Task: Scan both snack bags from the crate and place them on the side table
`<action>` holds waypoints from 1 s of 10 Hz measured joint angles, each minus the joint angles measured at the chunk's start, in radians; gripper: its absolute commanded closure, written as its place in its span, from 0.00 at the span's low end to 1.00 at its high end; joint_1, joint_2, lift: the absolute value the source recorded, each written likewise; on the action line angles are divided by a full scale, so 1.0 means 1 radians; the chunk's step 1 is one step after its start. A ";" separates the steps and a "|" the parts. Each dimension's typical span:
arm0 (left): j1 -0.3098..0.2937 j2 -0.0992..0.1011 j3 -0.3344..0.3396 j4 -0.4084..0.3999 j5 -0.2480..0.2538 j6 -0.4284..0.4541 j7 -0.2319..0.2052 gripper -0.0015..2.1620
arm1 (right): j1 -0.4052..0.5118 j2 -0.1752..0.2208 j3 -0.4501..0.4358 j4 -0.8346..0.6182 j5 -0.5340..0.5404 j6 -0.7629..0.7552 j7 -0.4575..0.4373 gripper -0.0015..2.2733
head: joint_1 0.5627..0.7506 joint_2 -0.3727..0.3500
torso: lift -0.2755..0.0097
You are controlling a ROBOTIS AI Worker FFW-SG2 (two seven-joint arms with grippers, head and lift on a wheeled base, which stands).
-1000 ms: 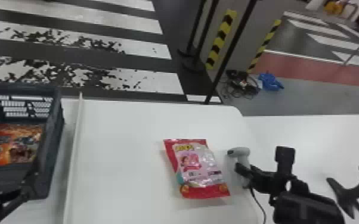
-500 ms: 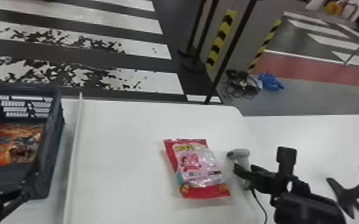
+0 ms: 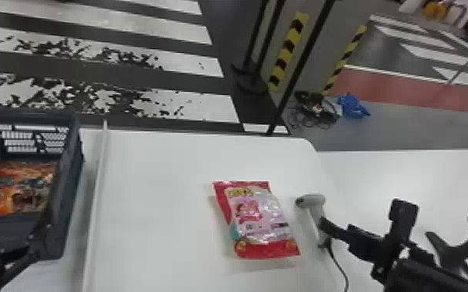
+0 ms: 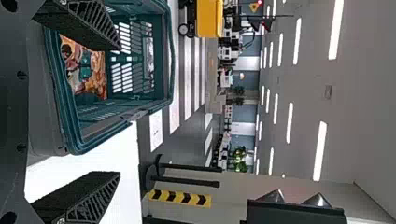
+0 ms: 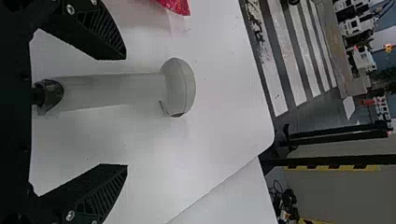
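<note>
On the white table [image 3: 155, 194], between the crate [image 3: 70, 174] and the scanner [image 3: 315, 211], lies the red-and-pink snack bag [image 3: 258, 221], set slightly askew; the other snack bag [image 3: 19, 190] lies in the crate. Our right end effector [image 5: 125, 112] is spread wide, with the scanner's grip between its two fingers and a gap on each side. Our left end effector [image 4: 119, 111] is also wide, near the crate and holding nothing.

We judge the step in hand to be leaving the scanner, just set down, and going for the red-and-pink snack bag. To do it well, we should draw the open fingers clear of the grip evenly, so that neither side nudges the tool over, then centre them on the bag. We want a firm hold that leaves the scanner free and the cable [image 3: 338, 268] unpinched. Once sure of the hold, we should lift the bag gently, without brushing the scanner.

We cannot tell whether the code faces up. Afterwards the bag should go to what we take for the side table [image 3: 431, 174], past the scanner.
</note>
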 measured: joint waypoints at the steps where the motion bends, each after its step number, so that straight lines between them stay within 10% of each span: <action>1: -0.001 0.000 -0.002 -0.002 -0.002 0.000 0.000 0.02 | 0.040 0.000 0.000 -0.080 -0.070 0.091 0.019 0.05 | 0.70 0.03 | 0.62; 4: -0.004 0.000 -0.006 -0.004 -0.006 0.004 0.002 0.02 | 0.118 0.000 0.009 -0.253 -0.233 0.361 0.128 0.05 | 0.70 0.05 | 0.62; 10: -0.012 0.002 -0.011 0.004 -0.002 0.007 0.003 0.02 | 0.075 0.000 0.145 -0.137 -0.119 0.266 0.165 0.05 | 0.70 0.15 | 0.62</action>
